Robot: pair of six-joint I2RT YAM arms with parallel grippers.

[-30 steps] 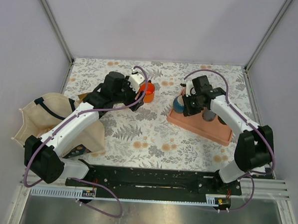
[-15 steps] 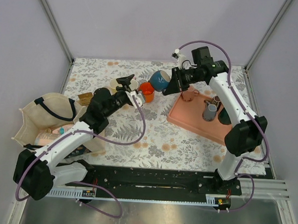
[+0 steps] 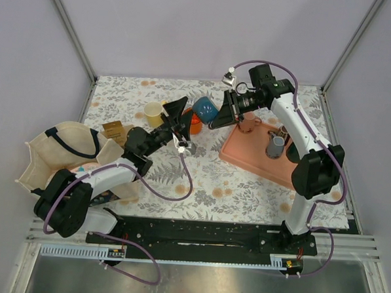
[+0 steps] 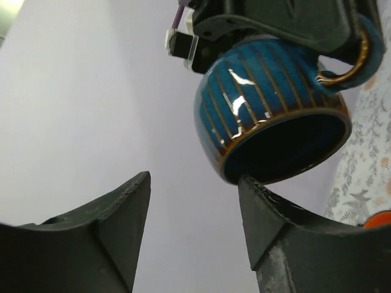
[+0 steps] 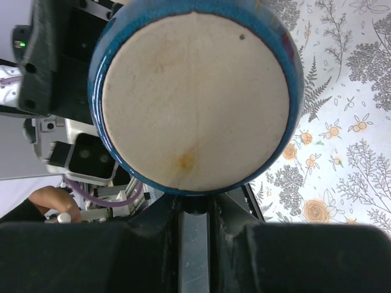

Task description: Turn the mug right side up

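Blue glaze with thin brown ribs covers the blue ribbed ceramic mug (image 3: pixel 205 109), which hangs in the air at about 12 o'clock from the middle of the floral-patterned desk (image 3: pixel 200 179). It is not resting on anything. The right hand (image 3: pixel 215 115) is clamped on it from the 3 o'clock side, close to the brown loop handle (image 4: pixel 342 70). In the right wrist view the mug's bare cream base fills most of the picture, and the two dark fingers (image 5: pixel 153 229) press close together under it. The mug is tilted, with its mouth facing down and towards 7 o'clock (the left wrist camera looks straight up into the dark opening).

The left hand (image 3: pixel 180 119) sits just at 7 o'clock of the mug and points up at it. Its black fingers (image 4: pixel 122 226) are spread apart with nothing between them. One fingertip appears right under the mug's rim, but I cannot tell whether they touch.

A small orange cup (image 3: pixel 194 125) stands partly hidden behind the left hand. A pale yellow cup (image 3: pixel 154 111) stands at 10 o'clock on the desk. At 3 o'clock lies a salmon-pink rectangular tray (image 3: pixel 253 164), which carries a grey cup (image 3: pixel 275 146) and a pinkish-brown mug (image 3: pixel 249 125). A cream fabric bag (image 3: pixel 54 153) slumps at 9 o'clock, over the desk's edge.
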